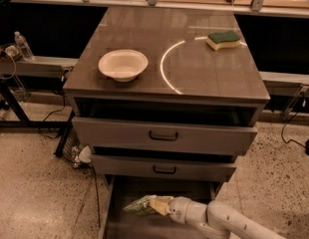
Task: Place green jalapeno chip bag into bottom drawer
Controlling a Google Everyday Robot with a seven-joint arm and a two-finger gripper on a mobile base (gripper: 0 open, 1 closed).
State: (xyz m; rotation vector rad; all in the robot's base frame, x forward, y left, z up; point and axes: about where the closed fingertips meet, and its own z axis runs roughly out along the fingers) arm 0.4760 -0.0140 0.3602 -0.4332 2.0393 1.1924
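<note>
The green jalapeno chip bag [139, 205] is a small crinkly green bag, over the left part of the open bottom drawer [125, 226]. My gripper [157, 205] reaches in from the lower right on a white arm and is opening at the bag's right end. The drawer is pulled out below two upper grey drawers, and its flat dark grey floor shows under the bag. I cannot tell whether the bag touches the floor.
A white bowl [123, 64] and a green-and-yellow sponge [224, 40] sit on the cabinet top [204, 78]. The two upper drawers [163, 136] are slightly open. A metal stand [10, 101] and cables are on the floor at left, with a water bottle [23, 45] behind.
</note>
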